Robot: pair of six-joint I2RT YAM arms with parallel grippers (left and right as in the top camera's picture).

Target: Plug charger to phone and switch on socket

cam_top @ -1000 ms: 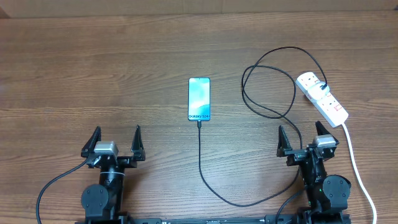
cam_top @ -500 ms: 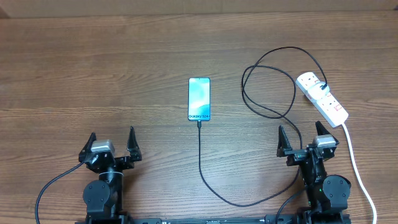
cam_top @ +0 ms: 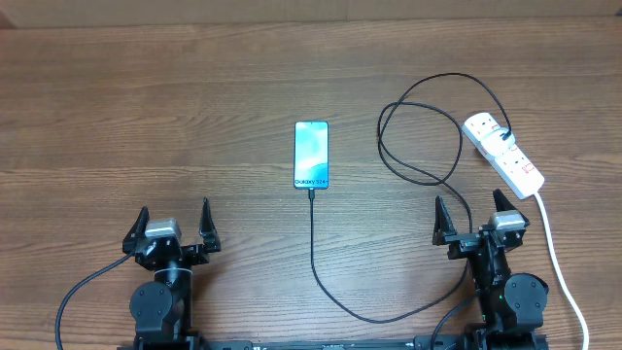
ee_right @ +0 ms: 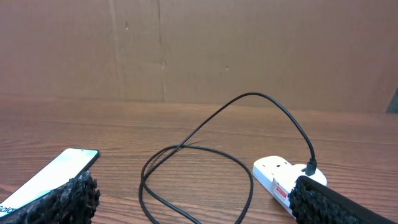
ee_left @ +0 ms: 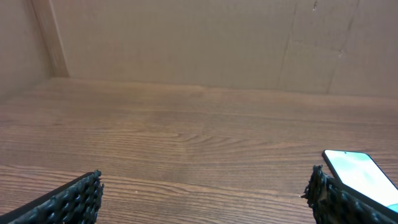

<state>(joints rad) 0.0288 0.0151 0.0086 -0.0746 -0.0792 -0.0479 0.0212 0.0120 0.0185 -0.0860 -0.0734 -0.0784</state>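
The phone [cam_top: 312, 155] lies flat mid-table with its light blue screen up, and also shows in the left wrist view [ee_left: 357, 171] and right wrist view [ee_right: 53, 174]. The charger [cam_top: 313, 243], a thin black cable, meets the phone's near end, curves along the front edge and loops [ee_right: 193, 155] up to the socket [cam_top: 505, 156]. Its far end stands in a white adapter [ee_right: 309, 168] on that white strip. My left gripper [cam_top: 175, 207] is open near the front left, with only bare wood between its fingers [ee_left: 68, 202]. My right gripper [cam_top: 467, 199] is open just in front of the socket.
A thick white cord [cam_top: 559, 262] runs from the socket down the right side past the right arm. Brown cardboard walls [ee_left: 186, 43] close off the back and left of the table. The black cable passes close under the right arm's base [cam_top: 457, 292].
My left gripper has shifted slightly left and toward the front. The right gripper, phone, cable and socket have not moved.
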